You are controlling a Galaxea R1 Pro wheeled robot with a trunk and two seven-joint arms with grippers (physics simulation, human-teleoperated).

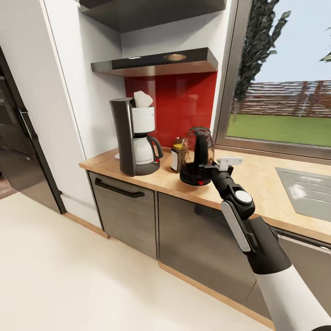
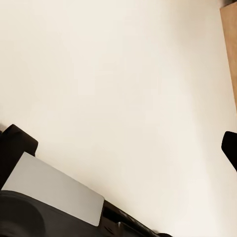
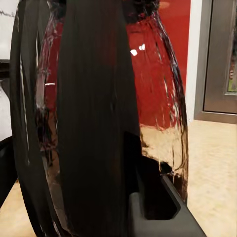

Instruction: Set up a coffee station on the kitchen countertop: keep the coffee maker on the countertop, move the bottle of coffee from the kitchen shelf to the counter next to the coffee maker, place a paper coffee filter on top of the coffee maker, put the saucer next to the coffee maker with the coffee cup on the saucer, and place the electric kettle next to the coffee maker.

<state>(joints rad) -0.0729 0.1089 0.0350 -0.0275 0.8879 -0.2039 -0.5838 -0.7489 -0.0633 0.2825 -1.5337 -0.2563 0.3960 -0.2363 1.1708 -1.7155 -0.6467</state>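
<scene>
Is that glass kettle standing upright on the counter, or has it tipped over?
Upright. The electric kettle stands on its black base on the kitchen countertop, handle vertical, beside the coffee maker.

White forearm [image 1: 294, 299]; black elbow sleeve; black wrist with white oval panel.

The coffee maker [image 1: 136, 138] stands on the counter [image 1: 257, 184], under the shelf [image 1: 156, 63]. The bottle [image 1: 177, 156] is to its right, and the kettle [image 1: 196, 156] is right of the bottle. A filter [image 1: 142, 99] sits on top of the coffee maker.
</scene>
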